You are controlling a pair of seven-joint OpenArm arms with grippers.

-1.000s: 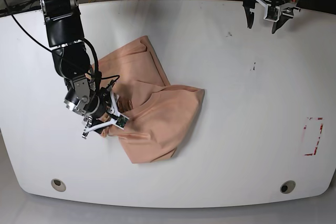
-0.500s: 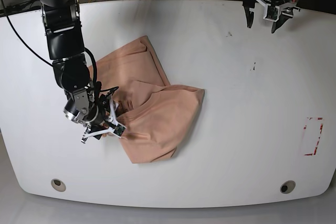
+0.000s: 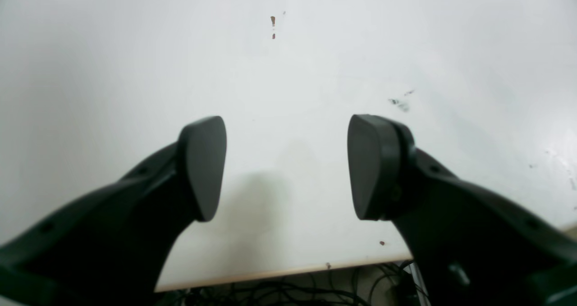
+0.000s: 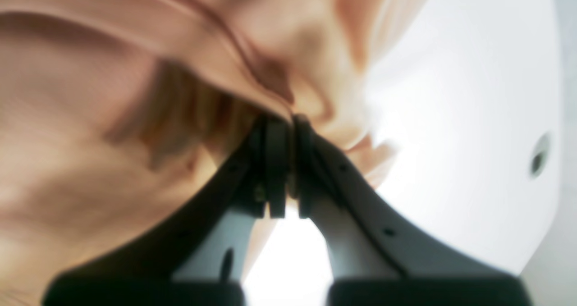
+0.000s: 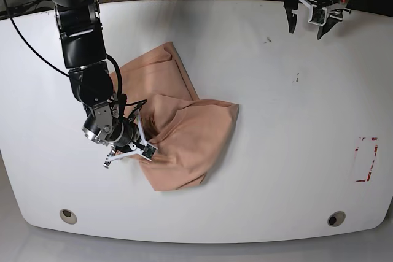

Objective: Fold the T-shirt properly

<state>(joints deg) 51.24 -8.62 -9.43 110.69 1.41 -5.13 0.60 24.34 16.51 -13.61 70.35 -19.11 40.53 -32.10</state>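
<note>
The peach T-shirt (image 5: pixel 184 133) lies crumpled left of the middle of the white table (image 5: pixel 276 121). My right gripper (image 5: pixel 142 151) is at the shirt's left lower edge. In the right wrist view its fingers are pressed together on a fold of the T-shirt (image 4: pixel 135 94), at the gripper (image 4: pixel 285 123). My left gripper (image 5: pixel 311 26) hangs open over the table's far right edge, away from the shirt. In the left wrist view the left gripper (image 3: pixel 288 166) has wide-apart pads with only bare table between them.
A red-outlined rectangle (image 5: pixel 366 159) is marked at the table's right side. Two round holes (image 5: pixel 68 216) (image 5: pixel 335 218) sit near the front edge. Cables lie beyond the far edge. Small dark marks (image 5: pixel 298 78) dot the tabletop.
My right gripper has moved rightward and slightly toward the front edge, closing on a fold of the shirt. The left arm has not moved.
</note>
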